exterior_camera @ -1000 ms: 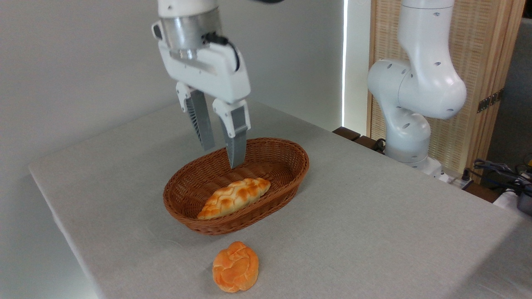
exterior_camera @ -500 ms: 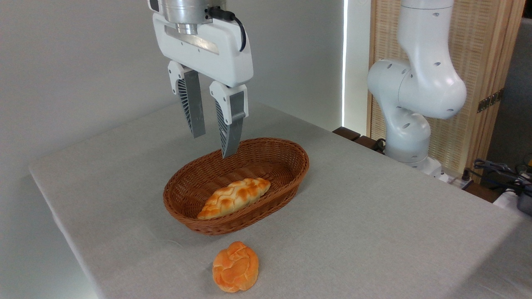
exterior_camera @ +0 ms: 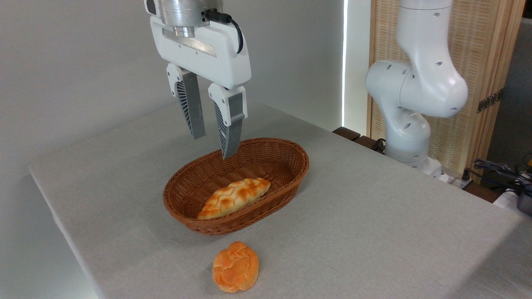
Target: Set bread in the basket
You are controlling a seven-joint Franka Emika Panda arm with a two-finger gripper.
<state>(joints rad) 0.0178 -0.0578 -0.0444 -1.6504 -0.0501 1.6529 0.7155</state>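
The bread (exterior_camera: pixel 234 197), a long braided loaf in cream and golden brown, lies inside the basket (exterior_camera: pixel 286 154), an oval brown wicker one in the middle of the table. It rests along the basket's near side, its pointed end toward the lower left. My gripper (exterior_camera: pixel 214 147) hangs above the basket's far left rim, well clear of the loaf. Its two grey fingers (exterior_camera: pixel 230 128) stand apart and hold nothing.
A small round orange knotted bun (exterior_camera: pixel 235 267) sits on the grey tablecloth (exterior_camera: pixel 374 216) in front of the basket, near the table's front edge. The arm's white base (exterior_camera: pixel 409 120) stands at the back right, with cables (exterior_camera: pixel 498 170) beside it.
The gripper has risen a little higher above the basket's rim, mostly in the first half second, and shifted slightly left. Bread, basket and bun have not moved.
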